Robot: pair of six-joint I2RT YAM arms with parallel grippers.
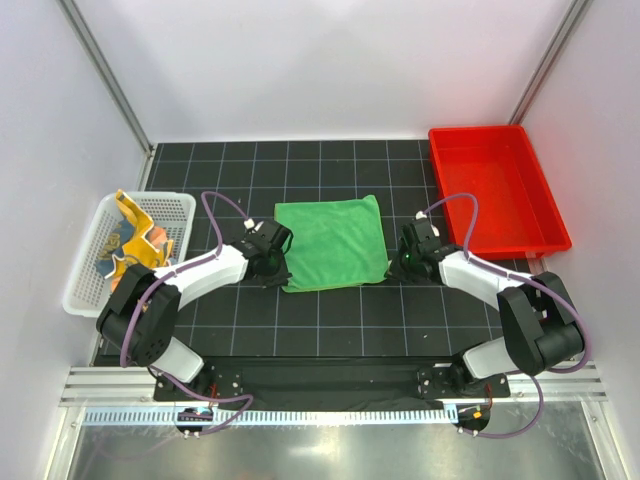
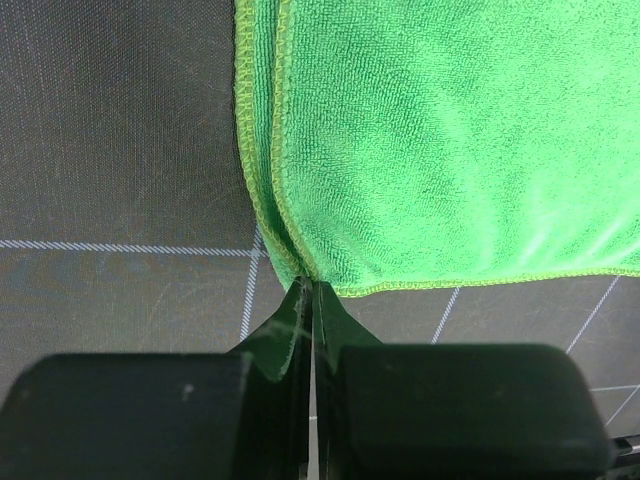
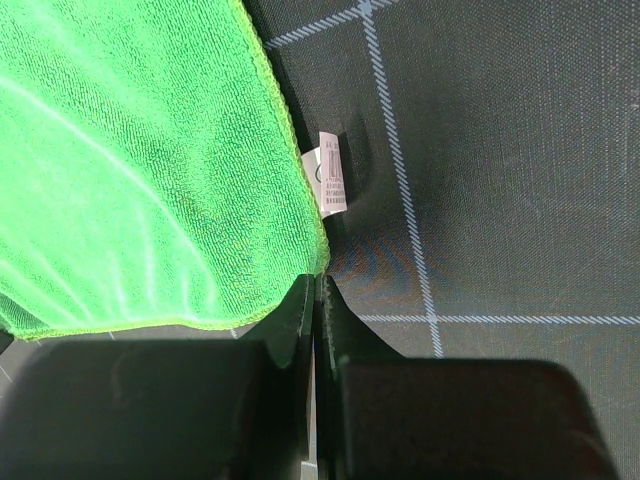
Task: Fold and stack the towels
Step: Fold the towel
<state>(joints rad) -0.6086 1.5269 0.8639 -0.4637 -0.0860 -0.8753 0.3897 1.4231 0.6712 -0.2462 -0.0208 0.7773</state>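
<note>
Left of the red bin lies the green towel, doubled flat, slightly longer side to side. Its near-left corner is pinched by the left gripper, its near-right one by the right gripper; the cloth stretches away from both, neither arm nearer, favouring a forward fold

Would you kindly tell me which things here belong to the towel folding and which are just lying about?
Job: green towel, its near corners pinched by the left fingers and right fingers.
Lying about: red tray; orange towel in the white basket.
</note>
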